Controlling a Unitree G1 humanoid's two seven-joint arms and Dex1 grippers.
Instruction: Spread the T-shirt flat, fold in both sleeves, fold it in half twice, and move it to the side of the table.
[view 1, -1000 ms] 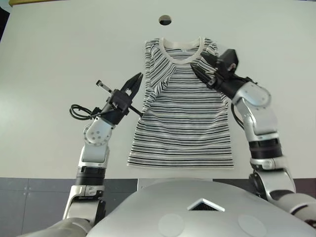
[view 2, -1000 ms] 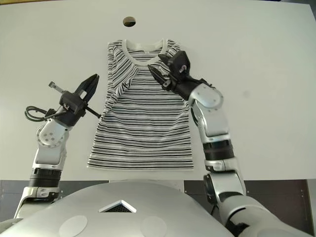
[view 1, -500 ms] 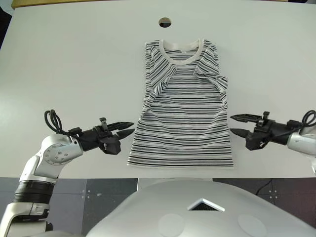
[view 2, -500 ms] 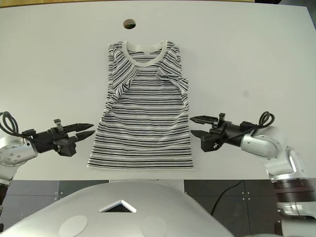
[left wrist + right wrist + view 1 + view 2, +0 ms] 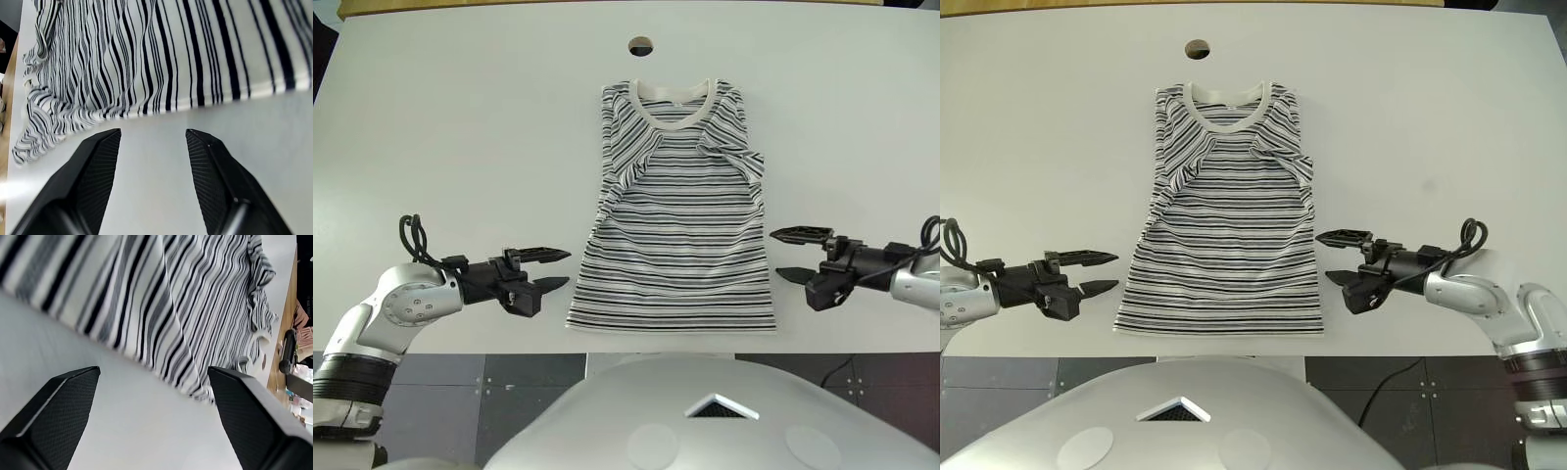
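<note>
- T-shirt (image 5: 680,225), striped, lies in the middle of the white table (image 5: 460,127), with its collar (image 5: 673,102) at the far end and its hem (image 5: 671,324) close to the near edge; its long axis runs straight away from the robot
- The left sleeve (image 5: 628,174) and right sleeve (image 5: 745,163) are both turned in over the chest, so the body reads as a narrow oblong, a little rumpled where the sleeves lie
- The left gripper (image 5: 567,268) sits low over the table just beside the shirt's left edge, near the hem corner; its fingers are spread wide and hold nothing, with the tips pointing inward at the cloth
- The right gripper (image 5: 774,254) mirrors it just off the right edge, slightly farther up from the hem corner, and is also spread wide and empty
- In the left wrist view a strip of bare table separates the fingertips from the shirt's side edge, while in the right one a fingertip overlaps the edge in the picture
- Judgement: the sleeves look done and the first halving comes next; the shirt lies between the two grippers, each about equally near its own side, so each would slide inward, pinch its own lower corner and carry the hem away from the robot towards the collar
</note>
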